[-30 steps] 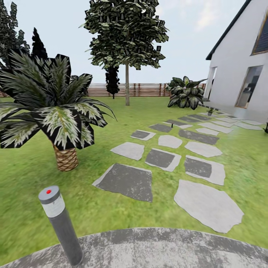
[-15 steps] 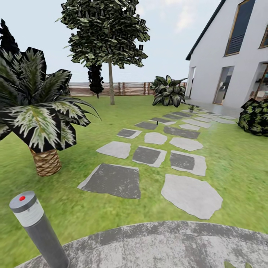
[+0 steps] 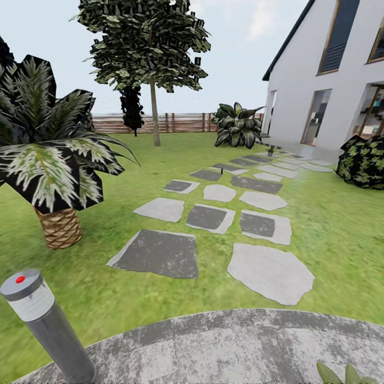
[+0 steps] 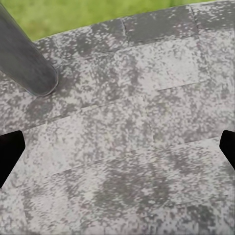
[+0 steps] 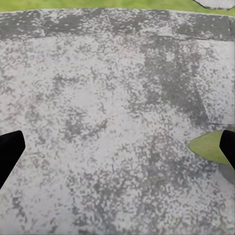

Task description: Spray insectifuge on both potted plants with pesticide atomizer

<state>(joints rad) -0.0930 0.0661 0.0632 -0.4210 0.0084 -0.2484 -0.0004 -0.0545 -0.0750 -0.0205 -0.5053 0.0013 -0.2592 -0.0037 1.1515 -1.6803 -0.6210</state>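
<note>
Your left gripper (image 4: 117,152) and right gripper (image 5: 117,152) both hang released, empty, over the patio (image 3: 224,346). A green leaf (image 5: 210,147) lies beside the right fingertip; leaf tips (image 3: 341,373) at the head view's lower right may belong to a potted plant. I cannot make out the spray bottle. The bollard (image 3: 45,325) at lower left could catch your left arm when turning. Open room lies ahead along the stepping stones (image 3: 213,218).
</note>
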